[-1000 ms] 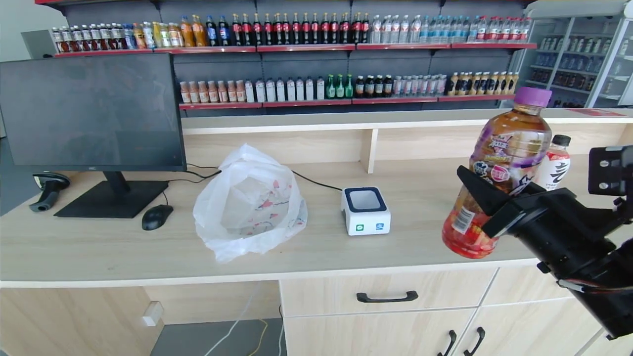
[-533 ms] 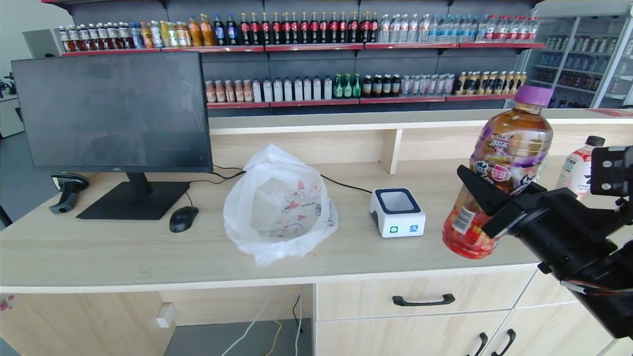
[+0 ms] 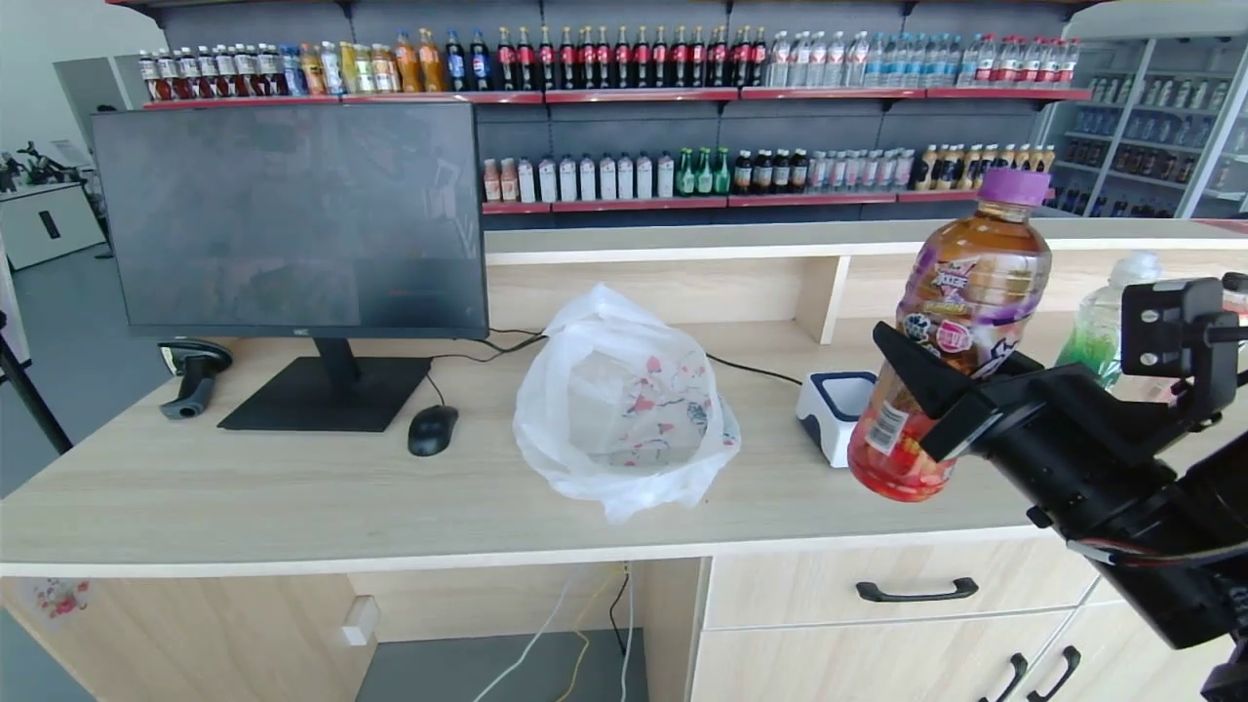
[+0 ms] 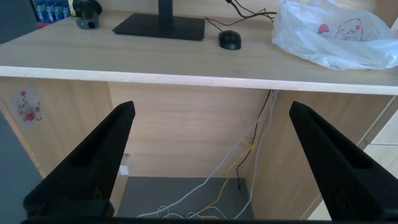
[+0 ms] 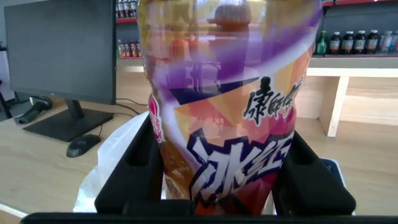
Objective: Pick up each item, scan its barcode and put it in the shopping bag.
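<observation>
With the head camera turned since a second ago, the wooden counter is seen shifted right. The left gripper is held wide open and empty before the counter's front edge. The crinkled, translucent plastic shopping bag is slumped open mid-counter, near the boxy white barcode scanner. The glossy amber, purple-capped bottle is clamped nearly upright in the right gripper, now overlapping the scanner.
</observation>
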Controlling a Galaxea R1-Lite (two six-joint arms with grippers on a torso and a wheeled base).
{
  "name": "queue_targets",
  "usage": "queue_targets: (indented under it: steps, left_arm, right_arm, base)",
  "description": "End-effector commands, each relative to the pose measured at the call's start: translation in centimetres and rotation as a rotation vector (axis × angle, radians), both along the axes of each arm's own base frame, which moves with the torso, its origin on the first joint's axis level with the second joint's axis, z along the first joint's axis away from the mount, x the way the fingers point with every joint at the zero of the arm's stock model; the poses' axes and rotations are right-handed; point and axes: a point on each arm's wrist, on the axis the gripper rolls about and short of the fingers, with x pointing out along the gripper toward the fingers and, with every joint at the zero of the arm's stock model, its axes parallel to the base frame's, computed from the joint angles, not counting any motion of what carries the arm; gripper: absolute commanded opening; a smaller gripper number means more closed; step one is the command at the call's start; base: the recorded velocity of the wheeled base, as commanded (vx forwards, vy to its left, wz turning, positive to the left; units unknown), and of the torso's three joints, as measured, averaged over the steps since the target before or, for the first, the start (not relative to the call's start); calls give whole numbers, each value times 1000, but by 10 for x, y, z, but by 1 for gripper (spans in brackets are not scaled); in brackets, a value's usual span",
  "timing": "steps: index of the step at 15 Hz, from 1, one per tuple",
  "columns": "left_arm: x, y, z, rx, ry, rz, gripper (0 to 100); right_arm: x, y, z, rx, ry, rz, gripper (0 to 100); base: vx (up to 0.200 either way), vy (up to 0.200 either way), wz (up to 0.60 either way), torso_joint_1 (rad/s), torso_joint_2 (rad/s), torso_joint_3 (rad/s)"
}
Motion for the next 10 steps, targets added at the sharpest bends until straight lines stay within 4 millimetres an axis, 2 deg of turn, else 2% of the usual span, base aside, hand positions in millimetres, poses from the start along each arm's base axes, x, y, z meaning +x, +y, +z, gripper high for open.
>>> queue_targets:
  steps: [1, 5, 10]
  left_arm:
    - [0, 0, 0, 0, 0, 0, 100]
    - [0, 0, 0, -2, 0, 0, 100]
    - [0, 0, 0, -3, 0, 0, 100]
  right_arm:
    - [0, 1, -2, -2, 6, 0, 0]
    - [4, 2, -1, -8, 1, -2, 0]
    - [24, 6, 4, -48, -50, 14, 0]
  base:
    - [200, 0, 0, 2, 2, 2]
    - [200, 0, 0, -5, 1, 1]
    - [0, 0, 0, 0, 0, 0]
